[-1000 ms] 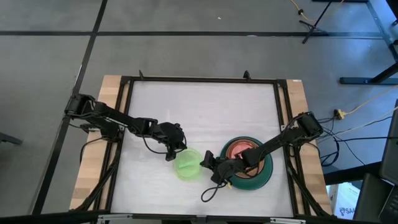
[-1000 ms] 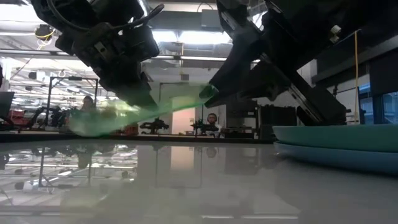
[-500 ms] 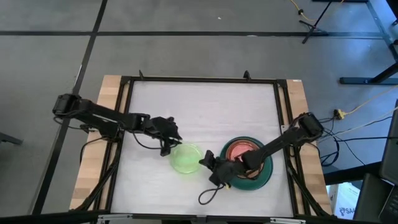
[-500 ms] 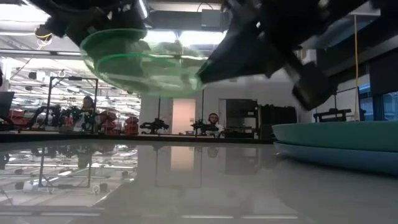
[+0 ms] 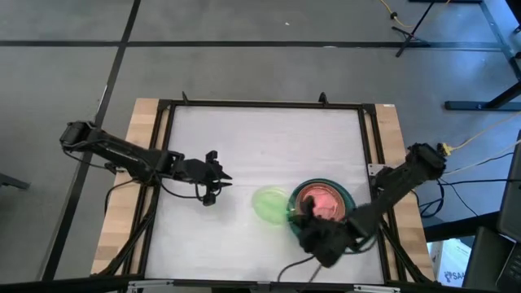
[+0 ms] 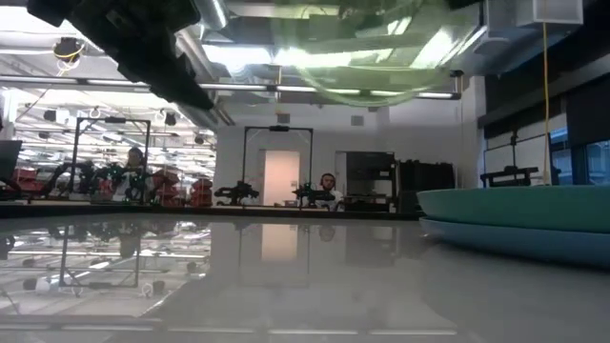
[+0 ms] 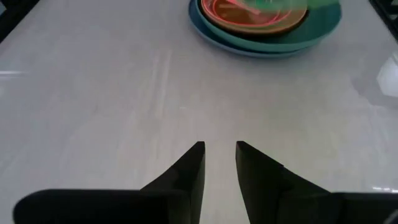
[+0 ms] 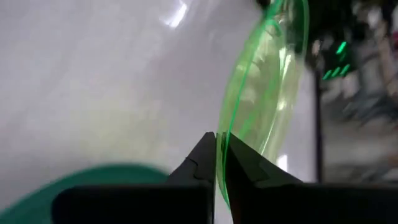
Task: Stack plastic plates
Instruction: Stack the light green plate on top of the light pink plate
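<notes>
My right gripper (image 5: pixel 295 220) is shut on a small translucent neon-green plate (image 5: pixel 270 203), held high above the table just left of the stack. The plate also shows at the top of the low view (image 6: pixel 372 48). The stack has a pink plate (image 5: pixel 319 201) in an orange-tan one (image 7: pixel 261 22), on a large teal plate (image 7: pixel 317 28) that rests on a blue-grey one (image 6: pixel 505 240). My left gripper (image 5: pixel 216 176) is narrowly open and empty, well above the bare table at centre left (image 7: pixel 219 149). My right gripper pinches the green plate's rim (image 8: pixel 221 127) between its two fingertips, at the edge of the plate nearest the stack. The plate is lifted clear of the table and reaches away from the fingers toward the table's left.
The white tabletop (image 5: pixel 260 138) lies bare across its far half and left of the stack. A black frame (image 5: pixel 163 110) runs around the table. A cable loop (image 5: pixel 285 268) hangs by my right arm near the front edge.
My left gripper has opened partway and drawn back toward the table's left edge. My right gripper has kept its hold on the rim, lifted the plate from tilted and low to high above the table, and carried it right toward the stack.
</notes>
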Tool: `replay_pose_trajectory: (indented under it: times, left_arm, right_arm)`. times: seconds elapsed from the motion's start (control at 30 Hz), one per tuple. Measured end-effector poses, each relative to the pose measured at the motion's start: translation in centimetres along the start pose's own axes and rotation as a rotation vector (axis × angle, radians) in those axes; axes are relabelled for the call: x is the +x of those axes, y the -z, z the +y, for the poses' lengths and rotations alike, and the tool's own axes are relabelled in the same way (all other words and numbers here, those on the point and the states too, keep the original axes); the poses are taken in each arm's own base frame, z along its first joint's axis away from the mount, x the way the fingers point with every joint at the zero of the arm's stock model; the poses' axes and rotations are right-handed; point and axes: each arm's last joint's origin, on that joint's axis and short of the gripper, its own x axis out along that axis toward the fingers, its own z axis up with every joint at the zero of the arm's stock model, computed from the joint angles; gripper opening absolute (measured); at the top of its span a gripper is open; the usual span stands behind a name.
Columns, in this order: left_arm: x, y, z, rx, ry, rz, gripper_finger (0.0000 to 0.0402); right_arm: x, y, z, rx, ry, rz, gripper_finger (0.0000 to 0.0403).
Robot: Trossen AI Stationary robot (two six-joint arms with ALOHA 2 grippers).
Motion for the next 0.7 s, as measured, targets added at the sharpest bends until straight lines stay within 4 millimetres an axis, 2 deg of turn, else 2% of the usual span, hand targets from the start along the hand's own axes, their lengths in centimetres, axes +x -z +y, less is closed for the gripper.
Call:
replay_pose_trajectory:
  times: [0.17,0.3,0.43,0.7]
  left_arm:
    - [0.0,0.1,-0.5,0.004,-0.005,0.000,0.0083]
    - [-0.1,0.2,-0.6,0.000,-0.011,-0.002,0.0083]
    - [0.0,0.2,-0.6,0.000,-0.012,-0.002,0.0083]
    - [-0.1,0.1,-0.5,-0.001,-0.049,-0.009,0.0083]
  right_arm:
    - [-3.4,0.7,-0.1,0.219,-0.124,0.150,0.0017]
    - [-4.6,1.7,0.2,0.371,-0.206,0.274,0.0017]
    - [-4.3,3.1,0.6,0.471,-0.207,0.398,0.0017]
    - [-2.6,5.1,1.2,0.543,-0.202,0.515,0.0017]
